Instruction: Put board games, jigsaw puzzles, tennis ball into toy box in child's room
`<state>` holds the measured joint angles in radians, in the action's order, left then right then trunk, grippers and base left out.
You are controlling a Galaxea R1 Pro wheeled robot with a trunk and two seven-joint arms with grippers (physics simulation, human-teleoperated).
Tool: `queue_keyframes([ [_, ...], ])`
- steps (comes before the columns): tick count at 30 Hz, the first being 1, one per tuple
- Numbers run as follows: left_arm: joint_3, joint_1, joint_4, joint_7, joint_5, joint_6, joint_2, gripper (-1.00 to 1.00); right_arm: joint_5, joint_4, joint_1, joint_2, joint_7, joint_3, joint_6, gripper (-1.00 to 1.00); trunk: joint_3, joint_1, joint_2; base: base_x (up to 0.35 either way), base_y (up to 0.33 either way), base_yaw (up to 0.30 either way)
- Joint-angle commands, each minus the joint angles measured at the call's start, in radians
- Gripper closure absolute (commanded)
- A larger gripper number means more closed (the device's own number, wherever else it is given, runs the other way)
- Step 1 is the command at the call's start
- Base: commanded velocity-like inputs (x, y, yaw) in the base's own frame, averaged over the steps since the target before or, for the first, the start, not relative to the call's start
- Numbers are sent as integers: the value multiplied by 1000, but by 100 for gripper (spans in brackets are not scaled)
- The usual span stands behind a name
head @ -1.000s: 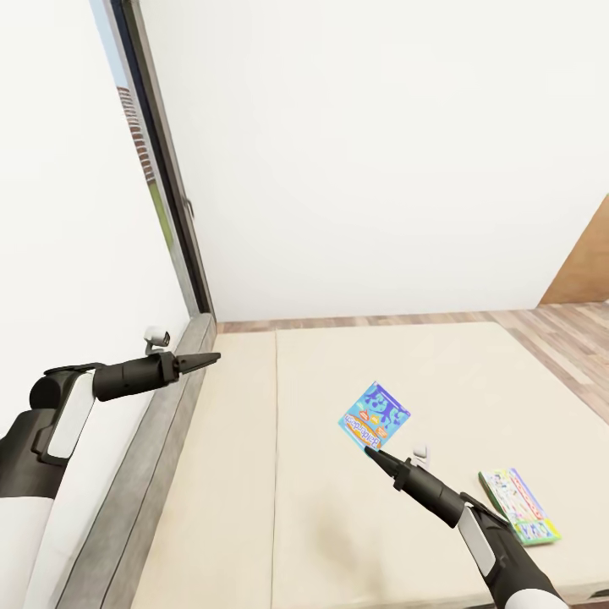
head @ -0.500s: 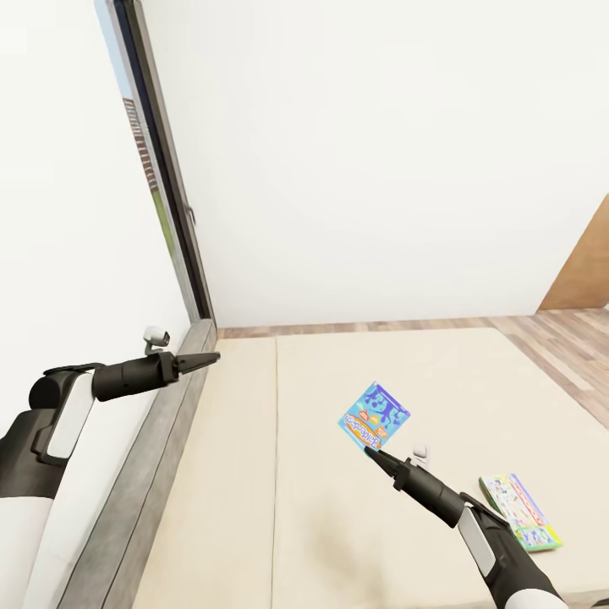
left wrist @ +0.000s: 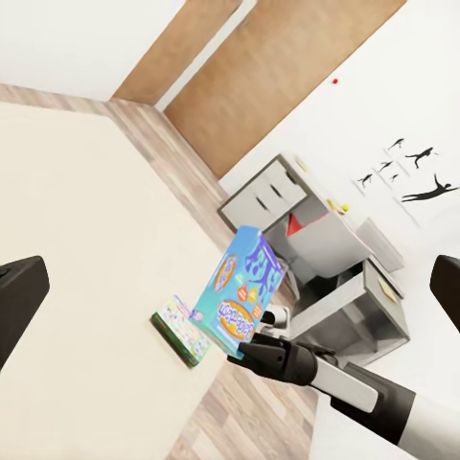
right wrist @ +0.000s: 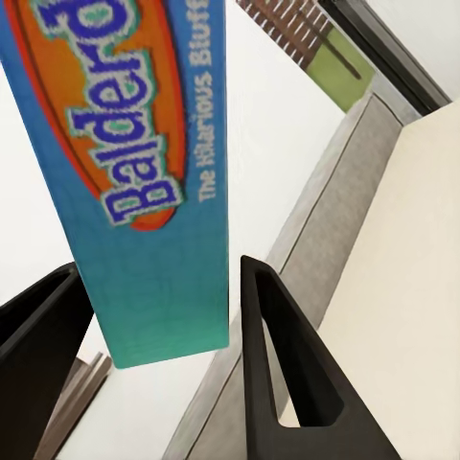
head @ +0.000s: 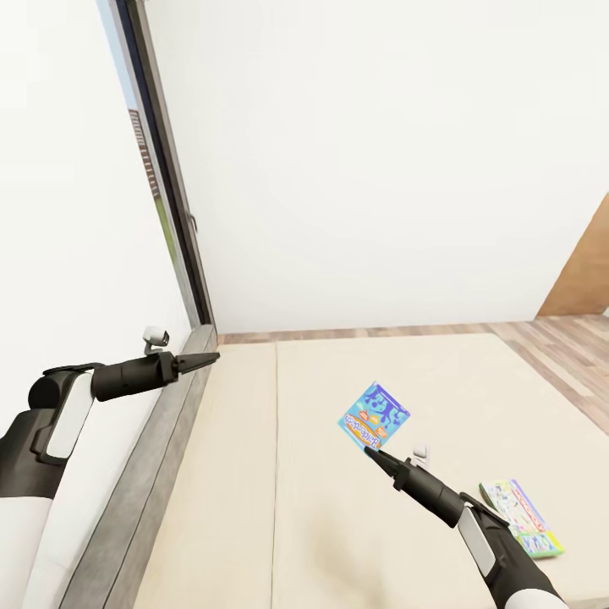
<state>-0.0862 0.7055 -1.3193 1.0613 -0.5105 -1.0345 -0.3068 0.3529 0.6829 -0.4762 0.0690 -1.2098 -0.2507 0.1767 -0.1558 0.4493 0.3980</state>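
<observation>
Board games are the matter here, 2 of them in sight. The blue one (head: 375,415) with the cartoon cover is held up off the bed (head: 338,524), pinched by its lower edge in the right gripper (head: 369,452), its face turned back toward me and its long axis rising away from the fingertips. From the right wrist view the box (right wrist: 144,172) sits between the 2 dark fingers (right wrist: 278,364), so the grip looks real, though narrow and near 1 edge. The second game (head: 523,518) lies flat near the bed's right edge, just beside the right forearm and well apart from the left arm. The left gripper (head: 205,359) hangs over the grey headboard (head: 144,474) with its fingers spread wide and nothing between them. My guess: the lifted box goes to the toy box (left wrist: 331,240) on the table (left wrist: 278,192) first, and the right arm is the nearer one for the box lying flat.
</observation>
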Motion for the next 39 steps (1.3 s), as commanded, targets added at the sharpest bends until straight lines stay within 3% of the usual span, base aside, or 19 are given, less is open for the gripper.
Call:
queue_keyframes([
  [1, 0, 1, 0, 3, 1, -4, 0, -100, 4, 0, -1, 0, -4, -1, 10, 100, 0, 1, 2, 0, 0, 0],
  [39, 0, 1, 0, 2, 1, -4, 0, -100, 4, 0, -1, 0, -4, -1, 10, 100, 61, 1, 2, 0, 0, 0],
])
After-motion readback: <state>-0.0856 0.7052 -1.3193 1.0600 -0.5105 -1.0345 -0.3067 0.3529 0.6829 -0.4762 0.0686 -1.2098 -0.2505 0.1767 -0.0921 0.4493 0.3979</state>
